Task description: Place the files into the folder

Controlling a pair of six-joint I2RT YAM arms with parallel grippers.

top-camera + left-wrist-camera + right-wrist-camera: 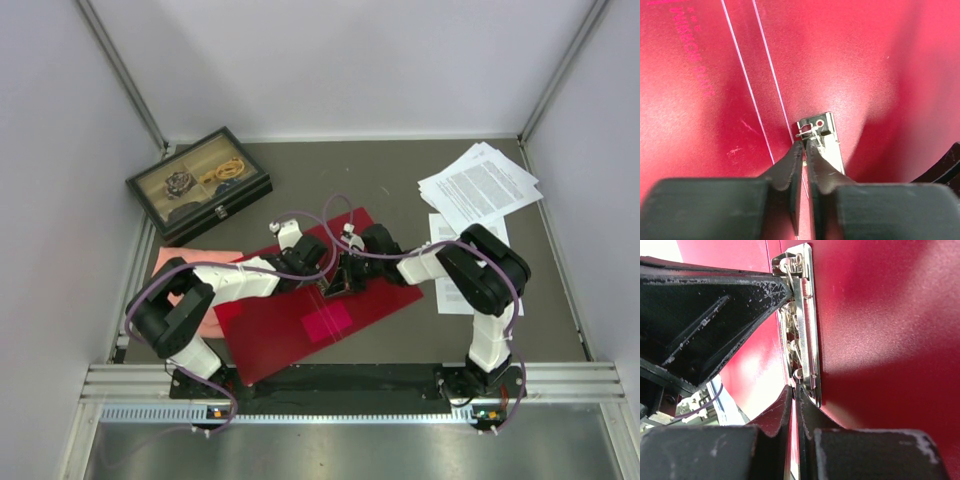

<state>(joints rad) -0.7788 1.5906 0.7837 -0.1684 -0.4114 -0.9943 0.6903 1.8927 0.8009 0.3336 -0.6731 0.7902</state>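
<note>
**Both grippers at the clip of the open red folder**

Top view: the folder lies open at centre frame, and the files sit in a loose pile at upper right, off it. The left gripper and right gripper meet over its metal clip.
Left wrist view: the fingers stand almost together with a thin slit, tips at the clip's far end. I cannot tell whether they pinch it.
Right wrist view: the fingers are pressed together at the clip's lower end, at lower centre.
</note>
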